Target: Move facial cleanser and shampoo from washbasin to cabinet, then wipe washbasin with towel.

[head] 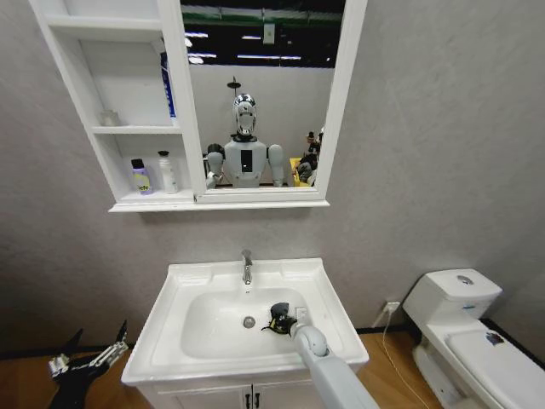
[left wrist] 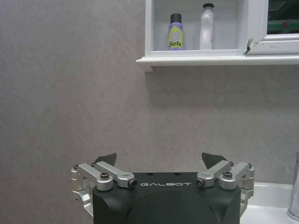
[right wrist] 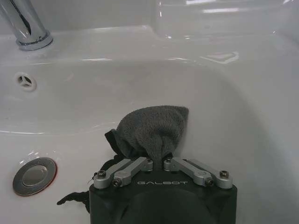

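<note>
From the head camera, the right gripper [head: 278, 320] reaches down into the bowl of the washbasin [head: 186, 276], just beside the round drain [head: 249, 322], with the dark towel [head: 276, 313] bunched at its tip. The left gripper [head: 85, 361] hangs low, off the basin's left edge, over the wooden floor. Above, the cabinet [head: 121, 129] holds a purple bottle [head: 140, 177] and a white bottle [head: 168, 173] side by side on its lowest shelf, next to the mirror [head: 260, 102].

In the left wrist view, the left gripper [left wrist: 160, 163] faces the grey wall with its fingers spread wide and nothing between them; the same two bottles stand on the shelf above.

In the right wrist view, the right gripper [right wrist: 158, 161] has its fingers pressed together on the grey towel [right wrist: 152, 130], which rests against the bowl's white inner wall. The drain [right wrist: 34, 175] lies near, and the chrome tap [right wrist: 27, 25] rises at the rim.
</note>
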Motion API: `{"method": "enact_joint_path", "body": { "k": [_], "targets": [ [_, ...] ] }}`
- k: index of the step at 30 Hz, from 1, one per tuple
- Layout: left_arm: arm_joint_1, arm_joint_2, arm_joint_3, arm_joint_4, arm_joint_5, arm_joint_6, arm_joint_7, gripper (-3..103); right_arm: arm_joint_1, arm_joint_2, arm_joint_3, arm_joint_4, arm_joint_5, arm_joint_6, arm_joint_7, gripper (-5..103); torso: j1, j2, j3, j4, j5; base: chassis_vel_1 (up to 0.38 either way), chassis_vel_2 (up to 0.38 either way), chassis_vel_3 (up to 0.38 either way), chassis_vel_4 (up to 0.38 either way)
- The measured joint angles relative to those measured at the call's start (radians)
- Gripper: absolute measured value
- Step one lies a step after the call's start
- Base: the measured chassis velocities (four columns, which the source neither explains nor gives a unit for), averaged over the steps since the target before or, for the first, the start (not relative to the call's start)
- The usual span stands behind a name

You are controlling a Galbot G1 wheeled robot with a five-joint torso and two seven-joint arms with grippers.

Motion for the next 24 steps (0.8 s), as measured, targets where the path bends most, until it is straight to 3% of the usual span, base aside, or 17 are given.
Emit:
{"method": "enact_joint_path", "body": {
  "k": [3,8,17,21,24],
  "targets": [
    [0.000,0.000,0.000,0.000,0.000,0.000,0.000,100,-0.003,-0.006,-0.006,0.028,-0.006,0.005,0.040,5,0.000,0.000,0.000,-0.0003,-0.0002,0.000,0.000,0.000,0.000],
    [0.000,0.000,0.000,0.000,0.000,0.000,0.000,100,0.003,-0.007,-0.034,0.074,-0.028,0.003,0.181,5,0.000,0.000,0.000,0.0000,-0.0002,0.000,0.000,0.000,0.000],
    [0.000,0.000,0.000,0.000,0.000,0.000,0.000,100,-0.006,-0.021,-0.048,0.141,-0.214,0.056,0.205,5,0.000,0.000,0.000,0.0003,-0.0001,0.000,0.000,0.000,0.000],
    [0.000,0.000,0.000,0.000,0.000,0.000,0.000,100,-0.043,-0.036,-0.028,0.204,-0.233,0.062,0.206,5,0.000,0.000,0.000,0.0004,0.0000,0.000,0.000,0.000,0.000],
    [0.000,0.000,0.000,0.000,0.000,0.000,0.000,100,-0.117,-0.068,0.006,0.343,-0.171,0.040,0.225,5,0.000,0.000,0.000,0.0002,0.0001,0.000,0.000,0.000,0.000]
  ]
}}
